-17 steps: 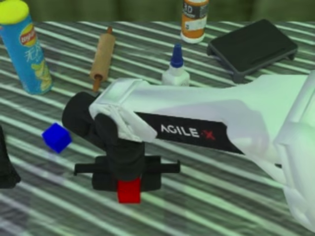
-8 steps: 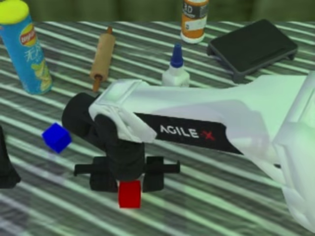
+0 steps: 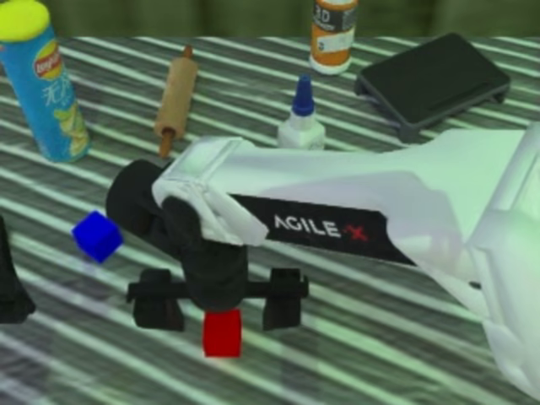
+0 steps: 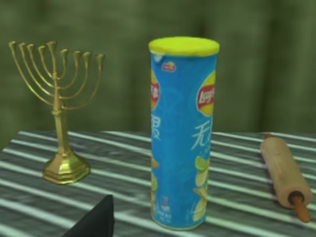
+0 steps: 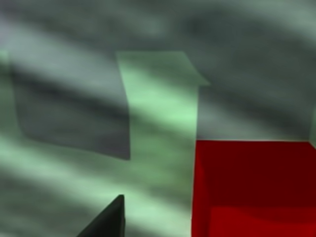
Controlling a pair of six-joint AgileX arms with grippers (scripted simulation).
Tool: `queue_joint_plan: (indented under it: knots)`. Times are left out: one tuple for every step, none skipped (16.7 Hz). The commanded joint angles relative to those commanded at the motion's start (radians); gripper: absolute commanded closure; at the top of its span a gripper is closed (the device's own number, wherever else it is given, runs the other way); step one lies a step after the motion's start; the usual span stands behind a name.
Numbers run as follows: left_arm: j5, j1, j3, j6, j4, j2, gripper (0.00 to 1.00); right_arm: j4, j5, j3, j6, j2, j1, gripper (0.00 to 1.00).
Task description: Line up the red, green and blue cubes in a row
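Right gripper (image 3: 221,297) is spread wide, one black finger (image 3: 158,300) on either side of the red cube (image 3: 222,332) and neither touching it. The cube sits flat on the striped worktop (image 3: 380,337), toward the near edge and left of centre; the right wrist view catches the same red cube (image 5: 254,187) up close on the stripes. Blue cube (image 3: 98,236) lies well apart, up toward the left edge. No green cube visible from here. Further out, along the far edge: chips can (image 3: 42,80) in the left corner, rolling pin (image 3: 175,99), glue bottle (image 3: 301,118), an orange bottle (image 3: 333,34), a black pad (image 3: 432,82). Left gripper (image 3: 10,283) is parked at the left edge, fingers out of sight; its wrist view shows the chips can beside a brass candelabrum (image 4: 58,113).
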Motion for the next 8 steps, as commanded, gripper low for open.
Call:
queue_joint_plan:
  knots:
    - [0.000,0.000,0.000,0.000,0.000,0.000,0.00,0.000,0.000,0.000,0.000,0.000,0.000,0.00]
    - [0.000,0.000,0.000,0.000,0.000,0.000,0.00,0.000,0.000,0.000,0.000,0.000,0.000,0.00]
    - [0.000,0.000,0.000,0.000,0.000,0.000,0.00,0.000,0.000,0.000,0.000,0.000,0.000,0.00]
    - [0.000,0.000,0.000,0.000,0.000,0.000,0.00,0.000,0.000,0.000,0.000,0.000,-0.003,0.00]
    - [0.000,0.000,0.000,0.000,0.000,0.000,0.00,-0.004,0.000,0.004,0.000,-0.001,-0.002,0.00]
    - [0.000,0.000,0.000,0.000,0.000,0.000,0.00,-0.017,0.001,0.017,-0.001,-0.002,0.001,0.00]
    - [0.000,0.000,0.000,0.000,0.000,0.000,0.00,-0.042,0.002,0.038,0.000,-0.007,0.003,0.00]
    - [0.000,0.000,0.000,0.000,0.000,0.000,0.00,-0.076,0.002,0.063,0.001,-0.013,0.004,0.00]
